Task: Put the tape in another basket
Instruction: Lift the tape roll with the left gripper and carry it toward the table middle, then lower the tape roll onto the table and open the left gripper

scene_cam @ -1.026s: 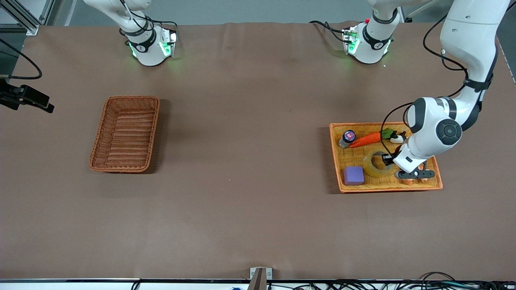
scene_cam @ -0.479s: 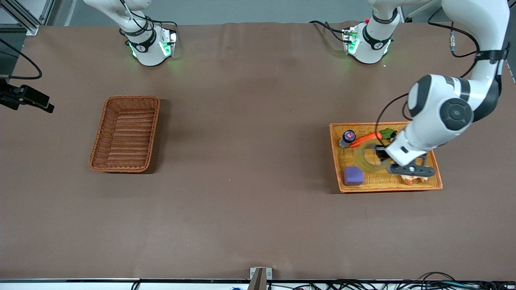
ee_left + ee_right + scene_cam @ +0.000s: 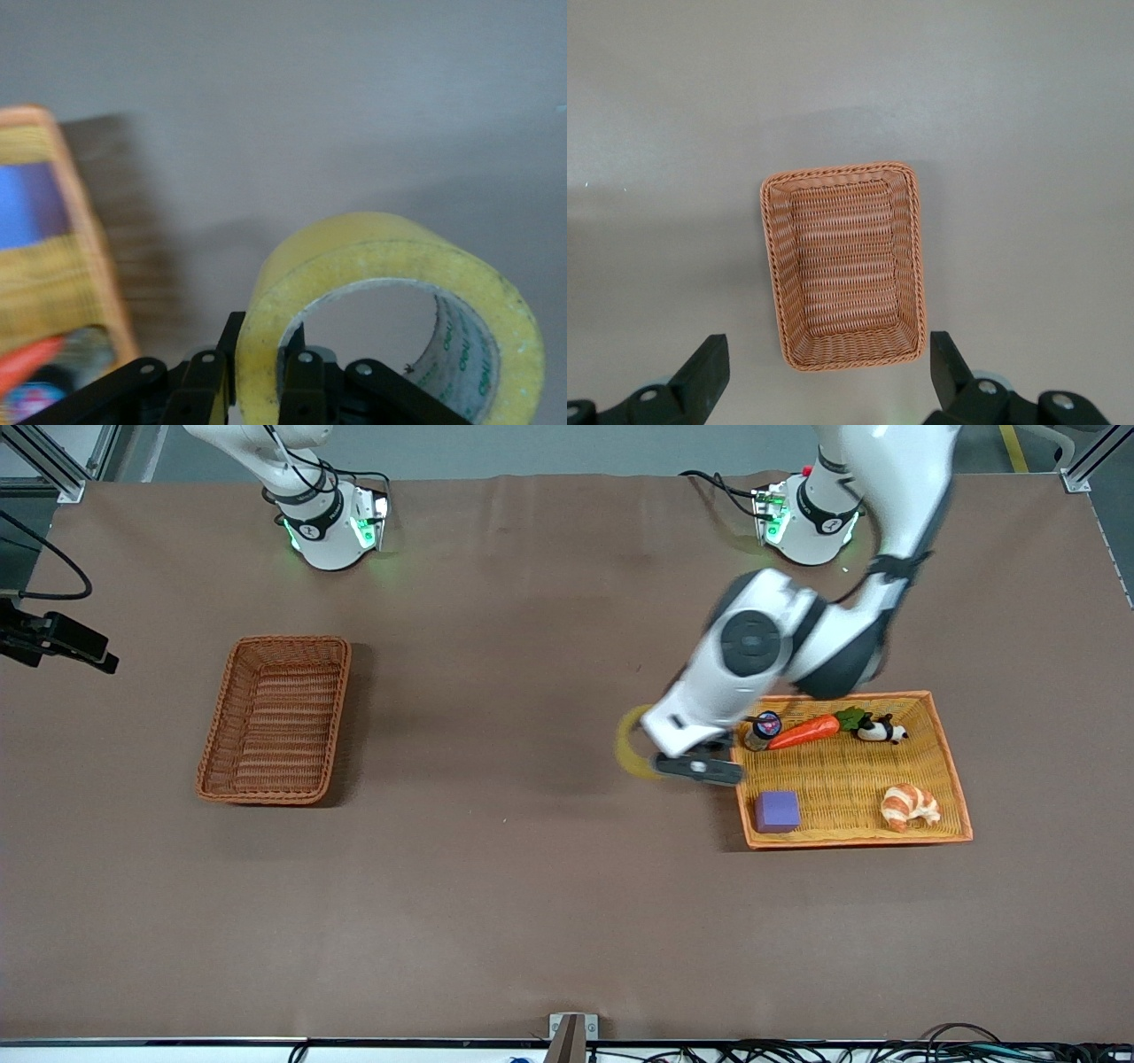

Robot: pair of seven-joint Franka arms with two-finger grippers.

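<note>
Yellowish tape [image 3: 631,744] hangs clamped in your left gripper [image 3: 252,376] jaws over bare desk [image 3: 532,868], mid-carry. Next, cross to the dark wicker basket [image 3: 276,717]. Your right gripper [image 3: 824,372] waits above it, jaws apart.

Yellowish tape [image 3: 390,292] airborne, seemingly flat; basket [image 3: 276,718] empty.

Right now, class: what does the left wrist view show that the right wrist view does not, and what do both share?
Only the left wrist view shows the tape clamped in the left gripper, plus a corner of the orange tray basket. Only the right wrist view shows the open right gripper over the basket, which holds nothing. Both share the brown table.
</note>
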